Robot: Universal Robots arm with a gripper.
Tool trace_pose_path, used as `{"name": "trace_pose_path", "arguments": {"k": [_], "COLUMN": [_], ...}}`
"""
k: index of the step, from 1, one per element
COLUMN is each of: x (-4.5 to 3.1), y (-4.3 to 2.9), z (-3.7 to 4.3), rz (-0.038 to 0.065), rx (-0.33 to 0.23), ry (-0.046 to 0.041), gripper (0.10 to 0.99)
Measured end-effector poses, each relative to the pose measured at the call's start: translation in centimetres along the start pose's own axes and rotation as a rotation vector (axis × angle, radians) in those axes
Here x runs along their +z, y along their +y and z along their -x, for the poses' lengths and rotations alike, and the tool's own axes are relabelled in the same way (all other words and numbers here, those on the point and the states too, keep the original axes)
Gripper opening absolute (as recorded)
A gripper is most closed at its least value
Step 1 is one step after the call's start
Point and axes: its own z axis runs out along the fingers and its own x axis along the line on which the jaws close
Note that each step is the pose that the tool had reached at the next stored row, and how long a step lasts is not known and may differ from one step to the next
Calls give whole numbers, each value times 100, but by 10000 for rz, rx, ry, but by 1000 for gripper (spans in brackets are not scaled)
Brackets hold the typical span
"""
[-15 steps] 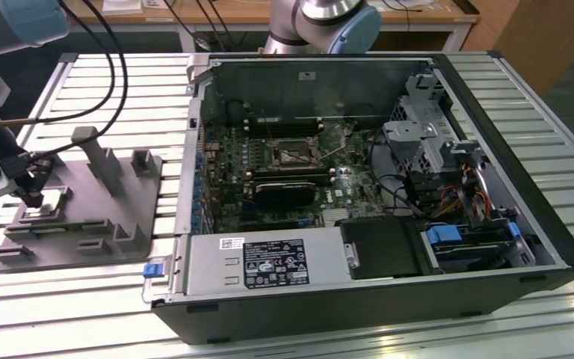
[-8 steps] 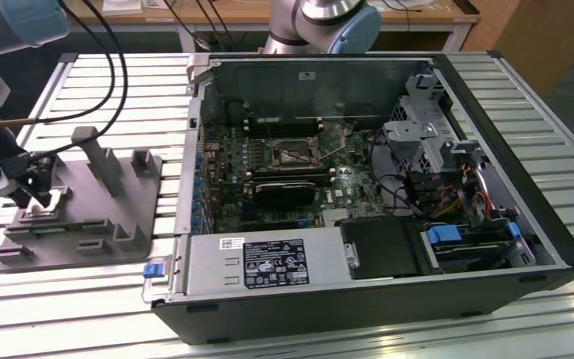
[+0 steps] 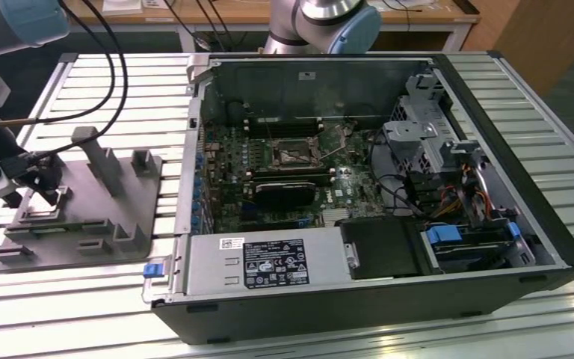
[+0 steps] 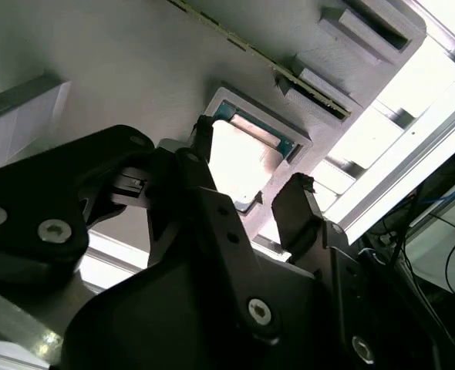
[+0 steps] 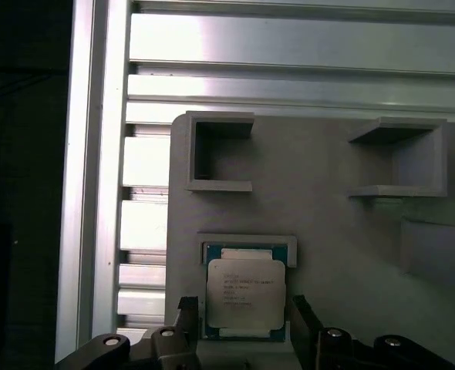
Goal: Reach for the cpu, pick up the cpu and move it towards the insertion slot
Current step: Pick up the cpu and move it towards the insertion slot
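Here, the cpu (image 5: pixel 245 297), kept square in a recess of the grey fixture (image 5: pixel 328 223), is straddled by the released hand (image 5: pixel 243 312), evidently for grasping.

The cpu (image 5: pixel 245 297) is seated in the fixture block (image 3: pixel 78 217), directly under the gripper (image 5: pixel 243 305), whose fingers are spread to either side of it. The block is carried on the desk (image 3: pixel 98 292). Well apart from the gripper, toward the exterior view's right, the computer case (image 3: pixel 367 318) is laid open on the same desk, with the insertion slot (image 3: pixel 295 155) set inside it.
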Motion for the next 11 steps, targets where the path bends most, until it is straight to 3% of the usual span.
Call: {"name": "trace_pose_path", "arguments": {"k": [11], "x": [79], "y": [-2], "z": [14], "rz": [-1], "rx": [-67], "ry": [3], "gripper": [588]}}
